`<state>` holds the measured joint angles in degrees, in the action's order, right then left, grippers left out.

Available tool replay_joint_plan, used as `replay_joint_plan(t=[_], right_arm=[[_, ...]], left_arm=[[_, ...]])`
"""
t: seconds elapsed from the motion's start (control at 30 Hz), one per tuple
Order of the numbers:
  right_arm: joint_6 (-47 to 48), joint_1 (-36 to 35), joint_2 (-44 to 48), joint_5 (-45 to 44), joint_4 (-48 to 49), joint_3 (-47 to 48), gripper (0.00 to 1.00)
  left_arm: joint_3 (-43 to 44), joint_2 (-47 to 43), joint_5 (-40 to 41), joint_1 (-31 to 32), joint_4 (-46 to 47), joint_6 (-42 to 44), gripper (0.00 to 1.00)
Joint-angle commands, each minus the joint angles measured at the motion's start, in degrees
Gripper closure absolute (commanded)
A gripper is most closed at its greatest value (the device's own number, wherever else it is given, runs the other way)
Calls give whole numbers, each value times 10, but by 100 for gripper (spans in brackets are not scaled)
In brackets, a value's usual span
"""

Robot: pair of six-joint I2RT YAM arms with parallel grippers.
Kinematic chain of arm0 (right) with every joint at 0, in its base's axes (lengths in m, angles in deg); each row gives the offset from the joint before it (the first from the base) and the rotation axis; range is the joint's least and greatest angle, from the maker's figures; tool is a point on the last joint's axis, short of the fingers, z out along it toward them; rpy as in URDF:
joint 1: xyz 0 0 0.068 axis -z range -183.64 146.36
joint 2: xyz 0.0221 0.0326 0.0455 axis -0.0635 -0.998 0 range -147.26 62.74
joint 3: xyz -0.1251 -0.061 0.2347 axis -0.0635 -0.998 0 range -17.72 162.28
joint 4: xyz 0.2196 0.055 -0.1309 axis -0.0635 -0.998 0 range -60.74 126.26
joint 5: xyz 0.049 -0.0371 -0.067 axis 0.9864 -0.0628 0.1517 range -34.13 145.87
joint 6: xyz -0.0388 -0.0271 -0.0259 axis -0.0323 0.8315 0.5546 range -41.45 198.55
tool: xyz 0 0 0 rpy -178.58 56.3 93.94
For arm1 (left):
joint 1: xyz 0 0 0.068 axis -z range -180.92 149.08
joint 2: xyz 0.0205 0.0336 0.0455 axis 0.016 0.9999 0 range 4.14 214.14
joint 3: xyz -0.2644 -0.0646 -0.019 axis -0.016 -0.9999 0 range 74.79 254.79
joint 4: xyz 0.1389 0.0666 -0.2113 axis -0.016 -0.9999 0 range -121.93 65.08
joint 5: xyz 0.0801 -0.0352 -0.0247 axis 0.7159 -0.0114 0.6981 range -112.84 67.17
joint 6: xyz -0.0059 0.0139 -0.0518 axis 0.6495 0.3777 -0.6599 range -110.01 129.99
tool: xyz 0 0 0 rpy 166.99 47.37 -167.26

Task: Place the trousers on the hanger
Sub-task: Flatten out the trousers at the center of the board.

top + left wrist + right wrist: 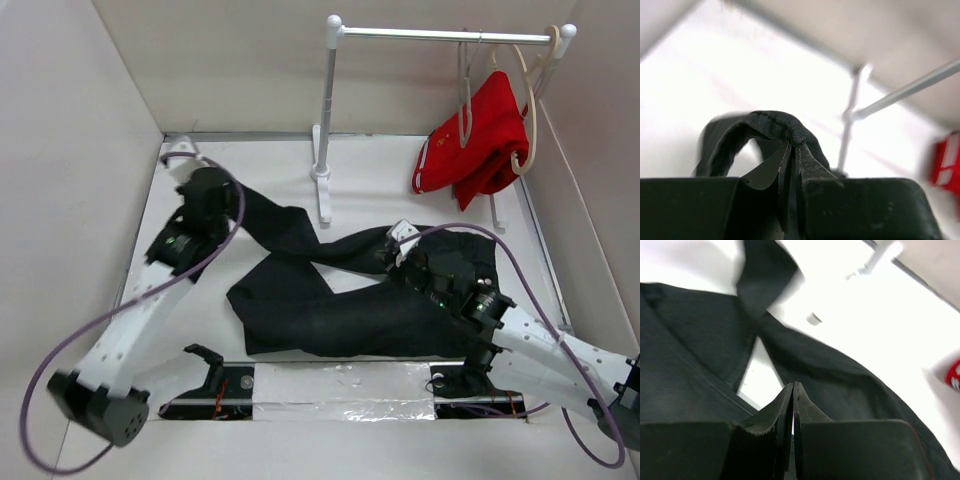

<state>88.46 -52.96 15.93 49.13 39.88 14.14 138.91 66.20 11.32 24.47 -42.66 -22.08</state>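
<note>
The white desk point(205, 330) carries the black trousers point(330, 310), sprawled across its middle (one leg trails toward the far left); a white rack point(328, 110) stands behind, a shiny strip point(340, 388) in front.

The trousers point(330, 300) are plain black-charcoal with faint paler seams, on a white surface point(380, 190). The garment point(480, 145) is bright red with white edging. One hanger point(533, 120) is cream-beige, the thin hanger point(462, 80) grey. The rack point(327, 110) is white. The left fingers point(812, 162) and right fingers point(807, 407) are matte black.
</note>
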Motion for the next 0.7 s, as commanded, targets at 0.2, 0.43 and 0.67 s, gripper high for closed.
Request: replay_joint_plan(t=[0.2, 0.43, 0.67], right_arm=[[-8, 84, -13, -19, -34, 9, 92], [-22, 230, -34, -24, -42, -11, 90], [-24, 320, -68, 27, -16, -2, 96]], left_arm=[[139, -22, 38, -45, -110, 74, 100], [180, 122, -32, -196, -27, 124, 100], [283, 339, -59, -261, -16, 94, 100]])
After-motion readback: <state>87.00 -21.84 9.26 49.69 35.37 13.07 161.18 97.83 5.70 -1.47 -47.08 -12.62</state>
